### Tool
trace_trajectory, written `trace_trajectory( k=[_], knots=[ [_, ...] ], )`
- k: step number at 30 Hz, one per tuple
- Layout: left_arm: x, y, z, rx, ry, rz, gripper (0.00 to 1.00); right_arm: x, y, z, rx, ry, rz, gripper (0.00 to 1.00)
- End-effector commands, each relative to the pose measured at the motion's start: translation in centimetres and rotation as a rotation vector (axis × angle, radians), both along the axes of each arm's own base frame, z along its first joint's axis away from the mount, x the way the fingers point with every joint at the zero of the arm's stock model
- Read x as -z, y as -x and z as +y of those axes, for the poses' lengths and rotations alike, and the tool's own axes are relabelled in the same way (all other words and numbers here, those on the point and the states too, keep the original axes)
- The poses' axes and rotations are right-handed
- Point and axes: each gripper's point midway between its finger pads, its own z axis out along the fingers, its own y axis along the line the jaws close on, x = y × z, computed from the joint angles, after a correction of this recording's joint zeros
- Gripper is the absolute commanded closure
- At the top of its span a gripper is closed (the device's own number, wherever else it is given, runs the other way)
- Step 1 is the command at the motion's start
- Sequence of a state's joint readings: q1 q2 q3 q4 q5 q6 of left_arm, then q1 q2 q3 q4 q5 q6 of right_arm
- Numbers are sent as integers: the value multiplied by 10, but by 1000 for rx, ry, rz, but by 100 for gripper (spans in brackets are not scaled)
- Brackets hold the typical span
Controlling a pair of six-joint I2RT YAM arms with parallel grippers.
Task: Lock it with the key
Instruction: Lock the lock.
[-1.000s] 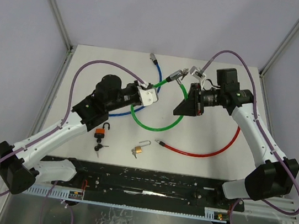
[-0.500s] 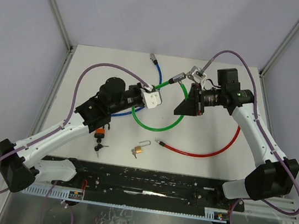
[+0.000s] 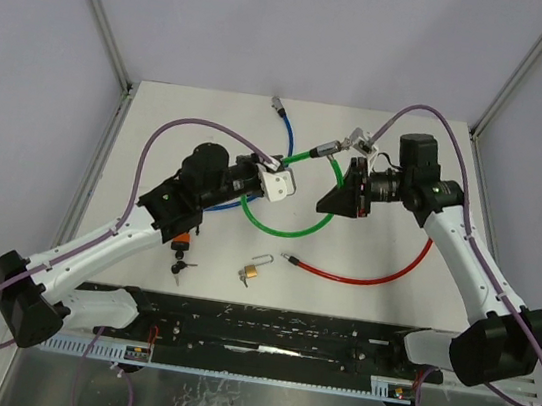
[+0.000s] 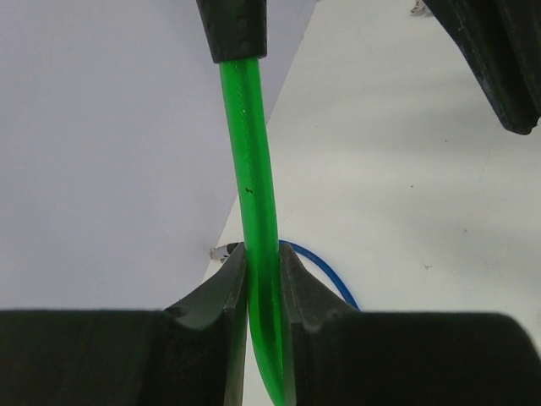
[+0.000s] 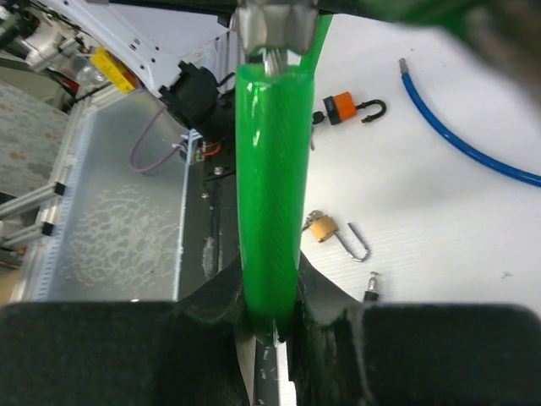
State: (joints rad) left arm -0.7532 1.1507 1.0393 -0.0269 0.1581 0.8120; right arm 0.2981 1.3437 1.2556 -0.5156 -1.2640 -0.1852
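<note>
Left wrist view: the left tool (image 4: 262,272) pinches the green cable (image 4: 252,169), and the right tool (image 5: 269,323) clamps the same cable near its metal end. On the white tabletop (image 3: 377,309) lie an open orange padlock (image 5: 347,107) with keys (image 3: 179,269) beside it and an open brass padlock (image 5: 321,228); pale walls (image 3: 276,22) surround.

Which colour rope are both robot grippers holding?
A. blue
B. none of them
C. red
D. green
D: the green cable is pinched in the left gripper and in the right gripper, while the red cable and the blue cable are in neither gripper.
</note>
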Motion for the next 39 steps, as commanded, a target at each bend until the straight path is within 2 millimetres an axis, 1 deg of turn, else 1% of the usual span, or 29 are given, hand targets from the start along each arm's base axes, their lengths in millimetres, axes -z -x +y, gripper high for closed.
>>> trace_trajectory(
  k=[1,2,5,9,12,13,15,18,19,22,25,28,31,34,37,39],
  knots=[
    [44,28,-20,150,-70,90,100,-13,-23,1,26,-63,-341,100],
    [44,29,-21,158,-59,94,100,-6,-27,0,38,-59,-361,100],
    [55,33,-28,193,-52,128,99,17,-33,0,47,-46,-415,100],
    [81,37,-39,245,-69,198,100,41,-45,-3,71,-13,-549,100],
    [102,34,-45,252,-97,231,100,62,-60,-6,121,20,-621,100],
    [113,30,-46,242,-114,244,100,69,-66,-7,142,31,-638,100],
    [127,20,-45,203,-139,239,100,80,-80,-9,185,58,-657,100],
    [152,6,-44,153,-178,226,100,92,-97,-11,229,90,-670,100],
    [162,2,-43,136,-195,228,100,95,-101,-10,233,95,-665,100],
    [180,-9,-38,83,-225,220,100,105,-106,-9,234,108,-615,100],
    [181,-14,-35,48,-209,186,100,113,-107,-7,241,115,-537,100],
    [173,-14,-31,26,-178,124,100,118,-110,-6,260,117,-496,96],
    [165,-16,-27,-6,-172,56,100,121,-116,-4,282,101,-473,96],
    [164,-20,-26,-49,-194,-4,100,119,-124,-1,318,75,-500,98],
    [161,-24,-22,-116,-218,-61,100,114,-132,0,340,60,-569,99],
    [161,-26,-19,-139,-231,-90,100,114,-134,1,334,62,-607,99]
  ],
)
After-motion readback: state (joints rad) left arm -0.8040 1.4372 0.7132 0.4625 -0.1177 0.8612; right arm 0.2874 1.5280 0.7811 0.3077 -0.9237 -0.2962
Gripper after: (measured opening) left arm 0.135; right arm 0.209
